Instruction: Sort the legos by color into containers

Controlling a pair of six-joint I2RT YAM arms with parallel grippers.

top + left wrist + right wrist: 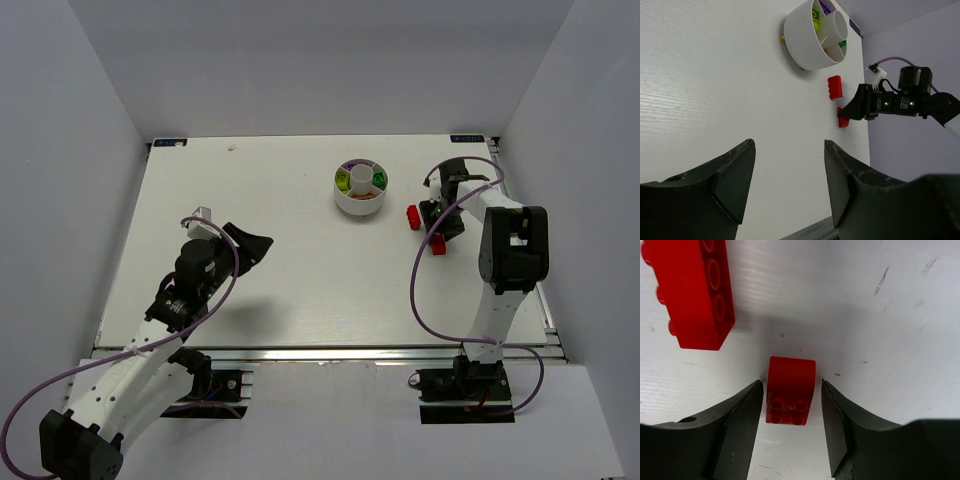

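Two red legos [413, 217] near the white dish [360, 207]. Right gripper [792, 402] open, fingers [735, 430] either side of the small red lego [790, 385], not squeezing yet. Close gently, miss the long lego [690, 290], lift straight up.

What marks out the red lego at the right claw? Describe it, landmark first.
Start at the round white dish on the table's far side; just right of it stands the open right claw. Between its fingers lies a short, squarish red lego; the other red lego beside it is clearly longer.
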